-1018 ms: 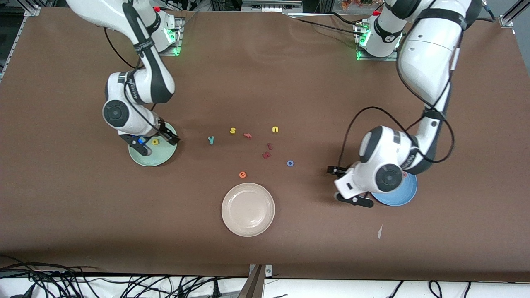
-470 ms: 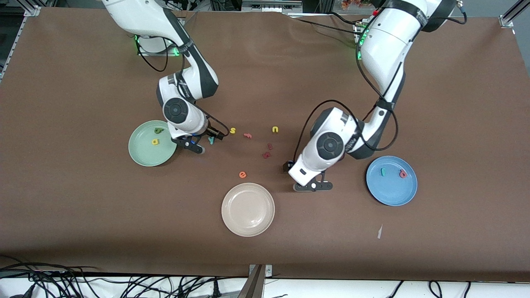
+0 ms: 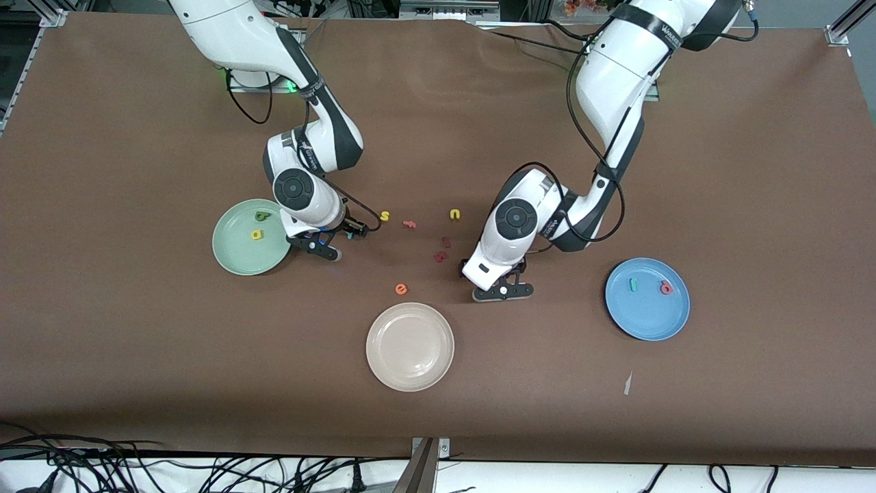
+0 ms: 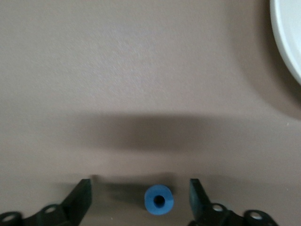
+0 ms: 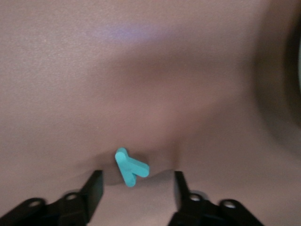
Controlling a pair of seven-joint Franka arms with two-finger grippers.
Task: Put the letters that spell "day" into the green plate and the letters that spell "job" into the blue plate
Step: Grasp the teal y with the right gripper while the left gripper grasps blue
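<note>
Now, front view: the green plate (image 3: pixel 249 237) holds "d" and "a", the blue plate (image 3: pixel 647 299) "j" and "b". Left wrist view: left gripper (image 4: pixel 140 200), fingers open, straddles the "o" (image 4: pixel 158 200) on the counter (image 4: pixel 141 70). Right wrist view: right gripper (image 5: pixel 136 188), open, brackets the "y" (image 5: pixel 130 166), ready to pinch.

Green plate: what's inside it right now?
The green plate holds the dark green "d" and the yellow "a". The right arm's wrist covers its edge, so anything lying under there is hidden.
</note>
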